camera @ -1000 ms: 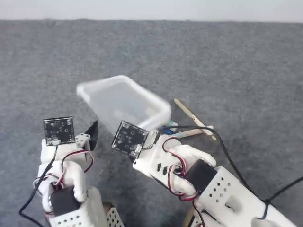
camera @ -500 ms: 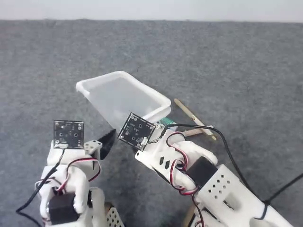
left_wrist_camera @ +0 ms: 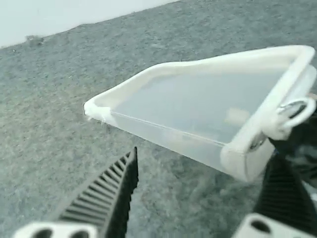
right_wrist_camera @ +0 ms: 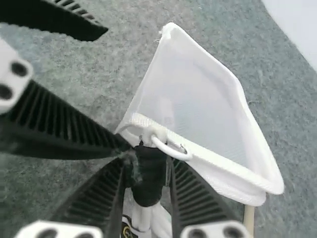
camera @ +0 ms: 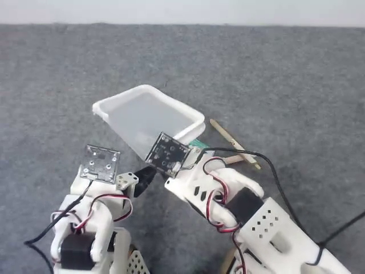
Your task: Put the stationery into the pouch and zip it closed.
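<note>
The pouch [camera: 145, 117] is found near the middle of the bench, a translucent white thing, with its near end lifted off the grey surface and its mouth gaping wide. At its near corner the zip pull [right_wrist_camera: 149, 181], a black tab under a small metal ring [right_wrist_camera: 168, 146], is clamped between the black ribbed fingers of the right pincer [right_wrist_camera: 147, 166]. That pincer is closed, and the tab is gripped squarely.

The left pincer [left_wrist_camera: 204, 163] is spread wide with nothing held in it. One finger [left_wrist_camera: 121, 191] is poised over bare bench below the pouch's long side. The other [left_wrist_camera: 283, 191] is set just beside the corner where the ring hangs. Whether that finger touches the pouch cannot be told. In the right wrist view the same finger [right_wrist_camera: 64, 131] is seen laid close against the corner, right up by the pull.

Stationery is left out on the bench. A wooden pencil [camera: 232, 141] is lying just beside the pouch, toward the right edge. A second pale stick [camera: 236, 159] is partly covered by a black cable [camera: 274, 188]. Something green [camera: 197, 142] is tucked between the pouch and the right arm [camera: 239, 202], but what it is cannot be made out. Inside the pouch a faint pale shape [left_wrist_camera: 237, 116] is showing through the wall, too blurred to name.
</note>
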